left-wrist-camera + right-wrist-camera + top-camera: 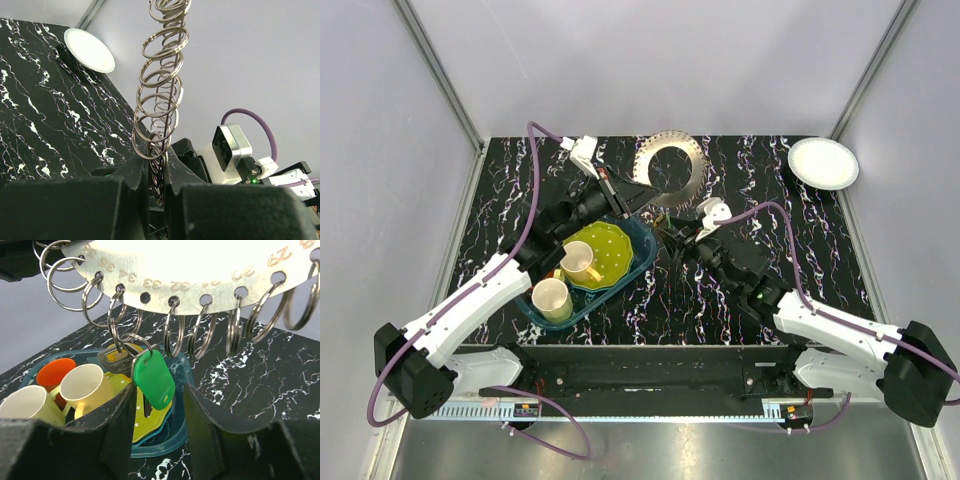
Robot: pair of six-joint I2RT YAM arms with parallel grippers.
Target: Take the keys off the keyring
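Note:
The keyring [670, 165] is a flat silver ring stamped with numbers, and split rings hang all along its edge. It is held up over the back middle of the table. My left gripper [620, 195] is shut on its near-left edge. The left wrist view shows the jaws clamped on the split rings [159, 165]. From one split ring hang a green-tagged key [154, 379] and a dark key [114, 360]. My right gripper [159, 410] is open just below the keyring [200, 270], with the green tag hanging between its fingers [117, 430], close to the left one.
A teal tray [642, 262] at the left centre holds a yellow-green plate [608, 250] and two pale yellow cups [552, 300]. An orange cup [54, 372] shows in the right wrist view. A white plate [823, 163] lies at the back right corner.

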